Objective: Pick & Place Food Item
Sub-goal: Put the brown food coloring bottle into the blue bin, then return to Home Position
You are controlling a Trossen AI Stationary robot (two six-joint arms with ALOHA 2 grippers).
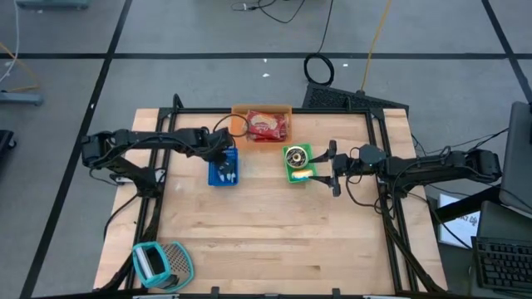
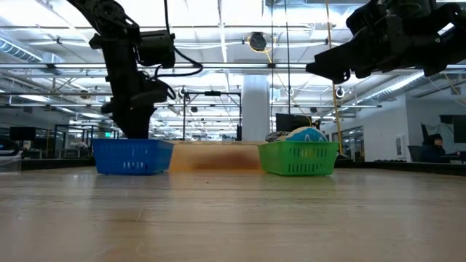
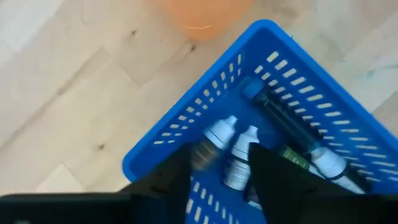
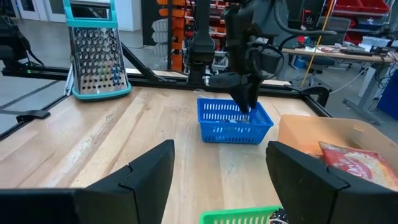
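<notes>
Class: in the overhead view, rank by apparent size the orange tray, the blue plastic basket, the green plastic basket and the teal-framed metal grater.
1. Orange tray.
2. Teal-framed metal grater.
3. Blue plastic basket and green plastic basket: too alike to separate.

The blue basket (image 1: 224, 170) is a slotted plastic crate standing upright on the wooden table, left of centre. In the left wrist view it holds several small white-capped bottles (image 3: 239, 158) and a long dark tube (image 3: 283, 121) lying along one wall. At its 1 o'clock in the high view, at the table's far edge, sits an orange tray (image 1: 262, 110) carrying a red snack packet (image 1: 267, 126) that lies flat. At the blue basket's 3 o'clock stands a green basket (image 1: 298, 163), also slotted and upright, with a round item (image 1: 296, 154) and something yellow inside; the low view shows a pale rounded top rising above its rim.
</notes>
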